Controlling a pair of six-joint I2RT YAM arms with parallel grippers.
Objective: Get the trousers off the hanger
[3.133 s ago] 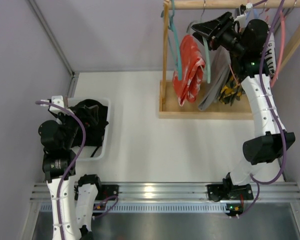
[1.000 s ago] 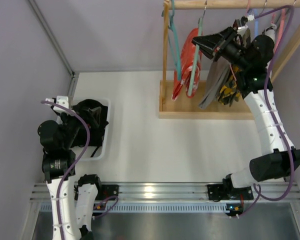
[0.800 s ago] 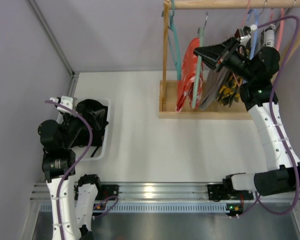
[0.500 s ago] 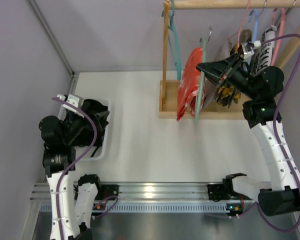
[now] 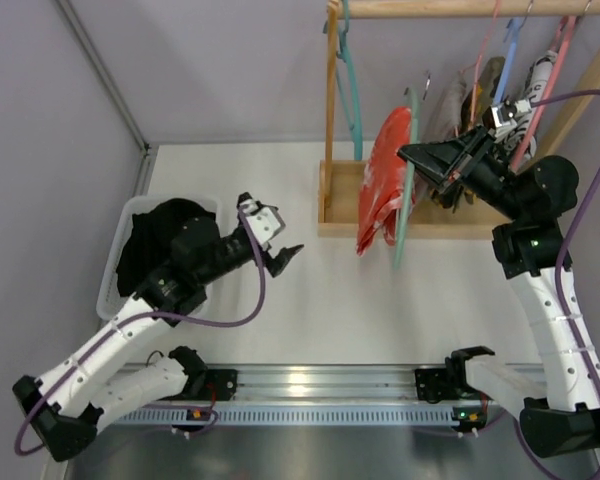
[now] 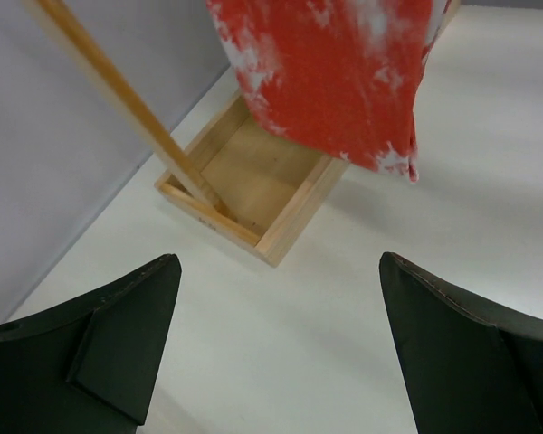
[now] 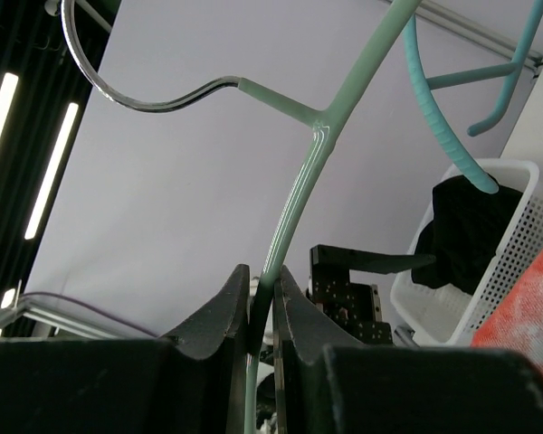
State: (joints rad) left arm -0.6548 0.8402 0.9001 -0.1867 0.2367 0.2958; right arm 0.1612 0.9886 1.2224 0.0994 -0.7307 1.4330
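- the right gripper (image 7: 258,303) pinches the thin arm of the pale green hanger (image 7: 294,212), its jaws pressed tight on it. the hook appears clear of the rail (image 5: 450,8), so the whole load likely hangs from that one narrow pinch, and the hanger could twist or slide in the pads.
- the red trousers (image 5: 382,185) drape over the hanger, just in front of the wooden rack base (image 5: 330,215) and above the table. if the hanger tilts, they could slip off onto the table.
- the left gripper (image 5: 285,260) is spread wide and empty, well short of the cloth. in its wrist view the hem sits high and off-centre, so a straight reach could close on air or knock the rack post (image 6: 118,99).
- a tug on a single layer could drag the hanger out of the pinch instead of freeing the cloth.
- the other hanging clothes (image 5: 450,105) are near and could snag.
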